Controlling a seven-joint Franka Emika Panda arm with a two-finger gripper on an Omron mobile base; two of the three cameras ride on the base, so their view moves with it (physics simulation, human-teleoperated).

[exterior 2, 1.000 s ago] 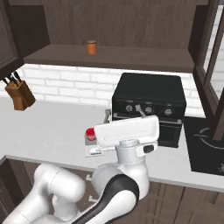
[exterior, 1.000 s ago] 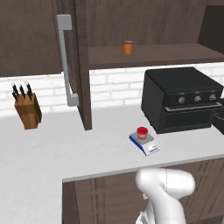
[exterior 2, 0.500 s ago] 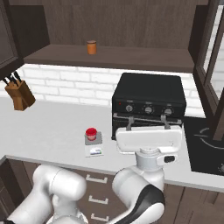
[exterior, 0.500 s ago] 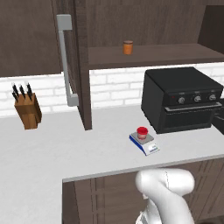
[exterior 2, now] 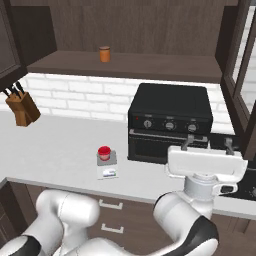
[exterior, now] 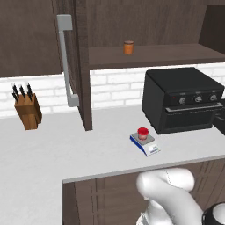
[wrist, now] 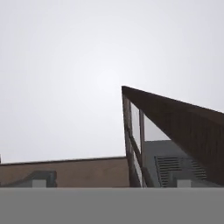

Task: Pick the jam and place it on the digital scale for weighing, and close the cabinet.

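The jam, a small squat red jar, stands on the grey platform of the digital scale on the counter, left of the oven; from the right side the jam and scale sit the same way. My gripper is raised in front of the oven's lower right, fingers pointing up and wide apart, open and empty, well right of the scale. The cabinet stands open: one door with its grey handle juts out at left, a glass-panelled door at right, also overhead in the hand view.
A taller orange jar stands on the open cabinet shelf. The black oven sits on the counter to the right of the scale. A knife block is at the far left. A dark cooktop lies at the right counter end.
My hand has swung to the right, from in front of the scale to in front of the oven's right side. The jam has stayed on the scale.
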